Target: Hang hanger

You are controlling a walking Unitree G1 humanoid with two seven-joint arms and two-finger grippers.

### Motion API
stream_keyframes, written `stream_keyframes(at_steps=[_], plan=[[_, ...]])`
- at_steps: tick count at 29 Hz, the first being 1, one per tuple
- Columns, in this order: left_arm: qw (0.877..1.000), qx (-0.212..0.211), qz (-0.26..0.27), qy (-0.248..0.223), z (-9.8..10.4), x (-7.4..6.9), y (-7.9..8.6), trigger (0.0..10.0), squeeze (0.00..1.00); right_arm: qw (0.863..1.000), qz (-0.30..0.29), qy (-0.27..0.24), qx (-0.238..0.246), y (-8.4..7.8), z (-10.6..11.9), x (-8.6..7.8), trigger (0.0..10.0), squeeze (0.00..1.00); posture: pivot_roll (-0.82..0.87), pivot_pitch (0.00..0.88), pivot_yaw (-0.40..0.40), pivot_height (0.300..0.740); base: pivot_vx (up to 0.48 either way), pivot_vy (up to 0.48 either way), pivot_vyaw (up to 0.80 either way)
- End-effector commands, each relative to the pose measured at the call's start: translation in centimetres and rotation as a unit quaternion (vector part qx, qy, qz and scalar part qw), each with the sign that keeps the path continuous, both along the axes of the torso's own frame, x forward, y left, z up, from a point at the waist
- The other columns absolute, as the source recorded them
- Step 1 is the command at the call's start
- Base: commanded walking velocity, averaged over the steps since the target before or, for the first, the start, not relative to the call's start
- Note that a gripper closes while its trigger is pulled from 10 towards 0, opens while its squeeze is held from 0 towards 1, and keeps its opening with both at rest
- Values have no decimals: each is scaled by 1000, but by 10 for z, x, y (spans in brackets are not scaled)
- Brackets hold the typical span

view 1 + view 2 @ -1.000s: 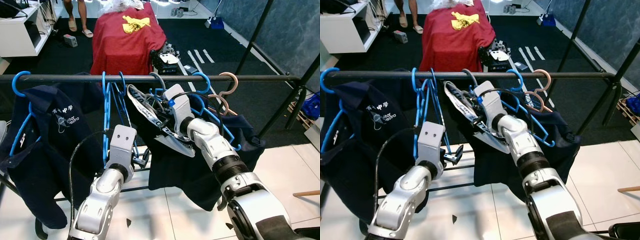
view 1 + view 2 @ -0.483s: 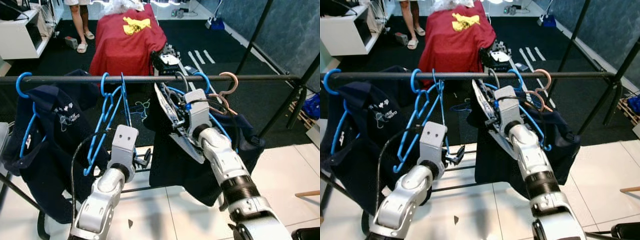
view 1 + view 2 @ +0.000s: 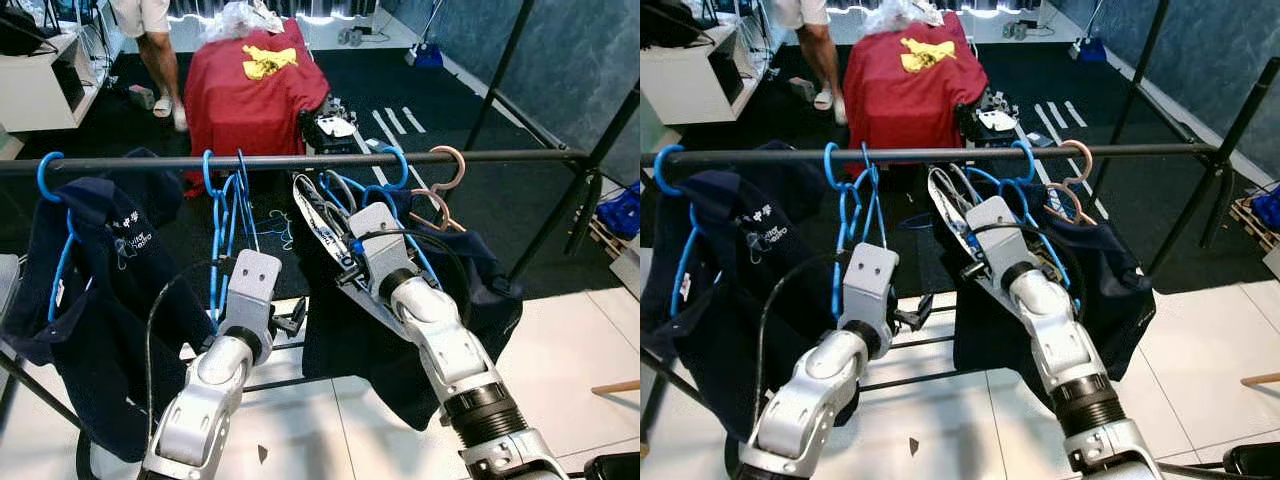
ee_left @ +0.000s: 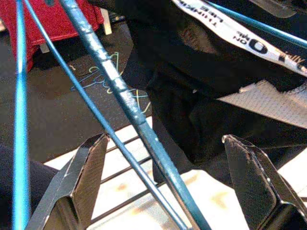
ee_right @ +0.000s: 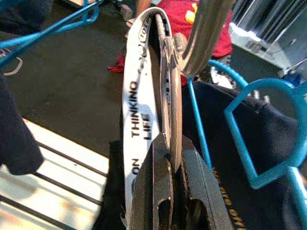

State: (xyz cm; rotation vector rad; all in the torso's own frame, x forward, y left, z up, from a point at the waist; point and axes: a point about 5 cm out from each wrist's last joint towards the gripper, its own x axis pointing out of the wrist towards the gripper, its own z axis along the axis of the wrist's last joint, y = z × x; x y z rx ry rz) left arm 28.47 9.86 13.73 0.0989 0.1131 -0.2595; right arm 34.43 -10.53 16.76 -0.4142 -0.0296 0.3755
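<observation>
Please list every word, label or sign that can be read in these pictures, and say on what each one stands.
"ON THINKING LIFE": white band on the hanger gripped in the right pincer.
White logo with characters: dark garment hanging at the left of the rail; too small to read.
Yellow print: red cloth behind the rail; no letters can be made out.
Gold lettering: dark garment beside the right pincer; blurred.

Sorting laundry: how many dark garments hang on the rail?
2: a navy logo top at the left end of the rail, and a dark garment right of middle. More may be hidden.
</observation>
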Motion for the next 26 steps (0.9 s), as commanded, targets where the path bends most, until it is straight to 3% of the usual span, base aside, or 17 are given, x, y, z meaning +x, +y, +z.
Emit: stream_keyframes(at_steps=[1, 3, 7, 9, 11, 15, 17, 19, 26], plan=[[1000, 9, -2, 10, -6, 0, 3, 10000, 0, 1000, -8, 8, -2, 0, -4, -4, 0, 0, 5, 40, -29, 740, 0, 0, 0], [1000, 13, 7, 11, -9, -1, 8, 10000, 0, 998, -30, 43, 39, -5, -14, -9, 0, 0, 4, 40, -30, 740, 0, 0, 0], [1000, 6, 24, 9, -11, -1, 14, 10000, 0, 994, -40, 74, 64, -11, -26, -14, 0, 0, 1, 44, -32, 740, 0, 0, 0], [999, -42, 21, 0, -11, -7, 21, 10000, 0, 988, -22, 117, 101, -11, -39, -22, 0, 0, -6, 57, -42, 740, 0, 0, 0], [998, -60, 14, -3, -11, -11, 23, 10000, 0, 985, -17, 132, 113, -12, -44, -25, 0, 0, -6, 57, -42, 740, 0, 0, 0], [998, -59, 9, -1, -13, -15, 28, 10000, 0, 983, -16, 140, 117, -14, -47, -27, 0, 0, -4, 61, -50, 740, 0, 0, 0], [999, -18, 13, 25, -27, -27, 45, 10000, 0, 983, -23, 143, 116, -19, -49, -27, 0, 0, 3, 70, -68, 740, 0, 0, 0], [999, -8, 12, 29, -29, -29, 48, 10000, 0, 982, -23, 145, 116, -19, -49, -27, 0, 0, 6, 72, -72, 740, 0, 0, 0], [999, -47, -17, -18, -16, -40, 47, 10000, 0, 982, -17, 148, 119, -18, -47, -26, 0, 0, 11, 85, -78, 740, 0, 0, 0]])
